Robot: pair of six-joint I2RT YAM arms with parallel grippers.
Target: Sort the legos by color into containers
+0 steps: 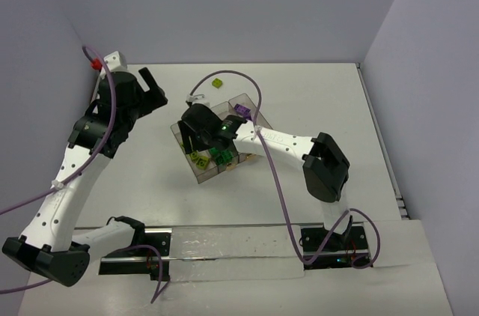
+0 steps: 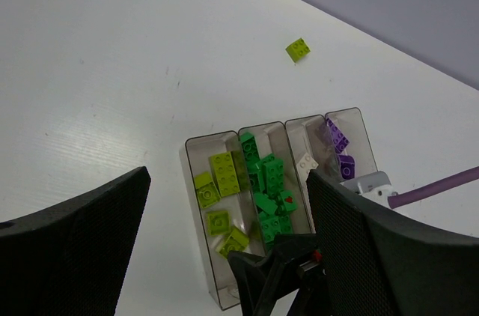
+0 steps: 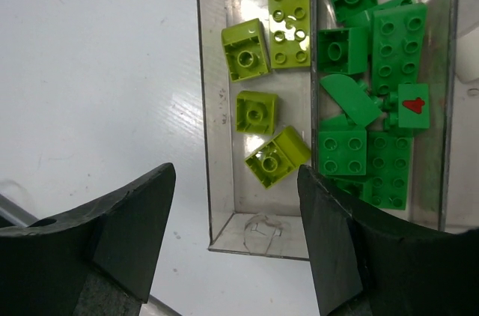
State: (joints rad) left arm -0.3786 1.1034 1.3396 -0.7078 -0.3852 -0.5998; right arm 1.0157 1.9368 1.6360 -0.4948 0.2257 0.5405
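Top external: stray yellow-green lego (image 1: pixel 217 82) beyond containers (image 1: pixel 203 176), near table's (image 1: pixel 314 91) far edge.

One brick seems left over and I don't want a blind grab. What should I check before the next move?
1. All bricks inside the tray: not ok; a yellow-green brick lies on the table beyond it.
2. Left pincer open and empty: ok.
3. Right pincer open and empty: ok.
4. Colours unmixed across the compartments: ok.
5. Loose brick sitting studs-up: ok.
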